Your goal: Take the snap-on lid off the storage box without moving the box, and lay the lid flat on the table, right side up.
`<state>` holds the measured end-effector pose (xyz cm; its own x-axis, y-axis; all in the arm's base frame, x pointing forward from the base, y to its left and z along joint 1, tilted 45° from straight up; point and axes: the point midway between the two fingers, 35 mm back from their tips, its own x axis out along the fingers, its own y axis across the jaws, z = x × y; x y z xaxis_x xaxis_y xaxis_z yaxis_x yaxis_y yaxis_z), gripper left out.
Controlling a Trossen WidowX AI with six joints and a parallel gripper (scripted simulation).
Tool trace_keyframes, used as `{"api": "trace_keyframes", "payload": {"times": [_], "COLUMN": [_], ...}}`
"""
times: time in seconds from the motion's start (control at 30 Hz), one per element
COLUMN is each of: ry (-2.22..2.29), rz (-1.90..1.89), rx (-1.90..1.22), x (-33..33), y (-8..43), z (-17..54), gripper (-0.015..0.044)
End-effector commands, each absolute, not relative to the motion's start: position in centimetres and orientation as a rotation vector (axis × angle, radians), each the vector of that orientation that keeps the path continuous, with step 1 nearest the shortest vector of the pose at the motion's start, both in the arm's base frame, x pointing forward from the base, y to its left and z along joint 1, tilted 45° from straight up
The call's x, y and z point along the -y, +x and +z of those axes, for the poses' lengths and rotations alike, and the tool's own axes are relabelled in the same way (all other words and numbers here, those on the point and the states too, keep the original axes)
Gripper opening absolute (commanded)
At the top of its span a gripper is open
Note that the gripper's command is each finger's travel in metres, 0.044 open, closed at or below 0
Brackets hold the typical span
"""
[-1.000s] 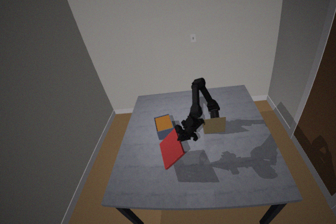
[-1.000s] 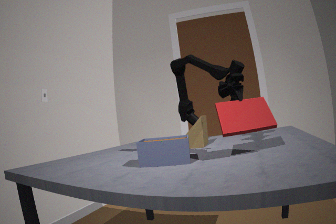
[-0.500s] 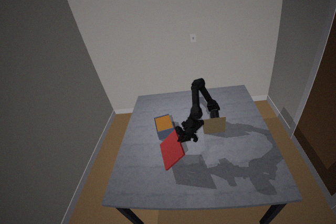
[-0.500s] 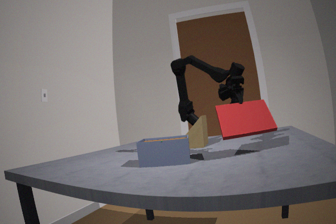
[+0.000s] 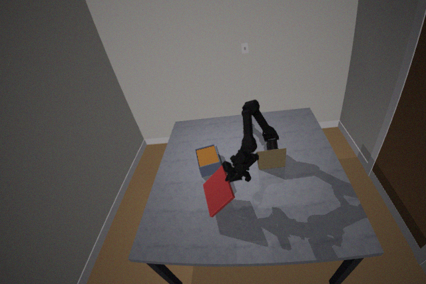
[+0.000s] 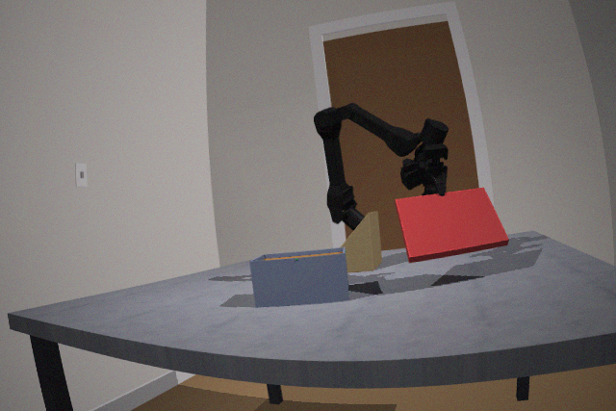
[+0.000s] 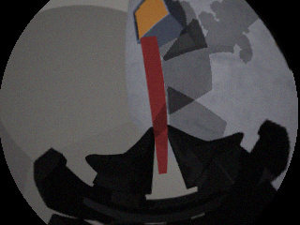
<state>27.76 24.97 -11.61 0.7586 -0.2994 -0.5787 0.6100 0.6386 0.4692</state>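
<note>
The red lid [image 5: 218,193] [image 6: 449,224] [image 7: 151,66] is off the box and hangs steeply tilted in the air, its lower edge a little above the table [image 5: 178,233] [image 6: 198,326]. My gripper [image 5: 227,175] [image 6: 436,192] [image 7: 159,128] is shut on the lid's upper edge; in the wrist view the lid shows edge-on between the fingers. The storage box [image 5: 210,169] [image 6: 300,279] [image 7: 164,29] is blue-grey, upright and open on the table, with an orange surface [image 5: 207,155] [image 7: 151,14] inside. The lid is beside the box, on the table's near side in the top view.
A tan wedge-shaped block [image 5: 271,159] [image 6: 365,244] stands on the table by the arm's base, to the right of the box in the top view. Shadows of the arm and lid fall on the table.
</note>
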Motion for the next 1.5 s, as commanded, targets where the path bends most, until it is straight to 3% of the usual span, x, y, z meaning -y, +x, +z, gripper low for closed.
{"api": "trace_keyframes", "payload": {"times": [0.0,1.47], "ry": [0.702,0.701], "rz": [-0.536,-0.536], "rx": [-0.48,-0.479], "x": [-24.9,-22.5], "y": [27.8,27.9], "z": [-11.7,-14.3], "gripper": [0.0,0.0]}}
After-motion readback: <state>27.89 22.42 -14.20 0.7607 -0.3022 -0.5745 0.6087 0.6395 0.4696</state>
